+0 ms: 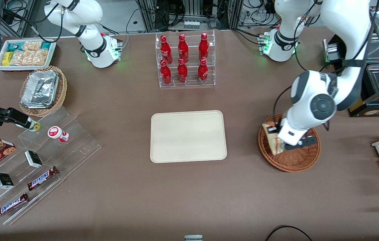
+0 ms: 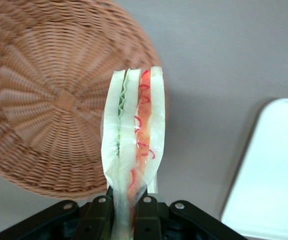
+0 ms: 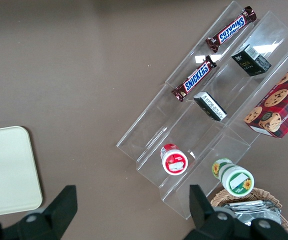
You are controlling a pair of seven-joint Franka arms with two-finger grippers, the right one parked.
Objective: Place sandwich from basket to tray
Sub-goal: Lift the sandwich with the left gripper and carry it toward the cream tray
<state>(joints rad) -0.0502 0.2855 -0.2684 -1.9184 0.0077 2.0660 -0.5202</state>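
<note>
The sandwich [image 2: 134, 135] is pinched upright by the gripper [image 2: 126, 210], filling stripes turned toward the wrist camera, and is held above the basket [image 1: 293, 160] at the edge nearest the tray [image 1: 188, 136], which is seen bare on the brown counter [image 1: 189, 194] well apart from the basket

The left arm [image 1: 320, 97] is showing glossy white shells with dark grey bands at its joints and a round grey cap [image 1: 323, 106] at mid-height of the frame. A thin black cable [image 1: 278, 100] is looping down beside it. Its base [image 1: 278, 47], near the frame's top edge, is glowing green (a small side light). The gripper [image 1: 278, 139], just below the grey cap, is showing a white body; its black fingers [image 2: 100, 210] are carrying small silver screws [image 2: 146, 199].
</note>
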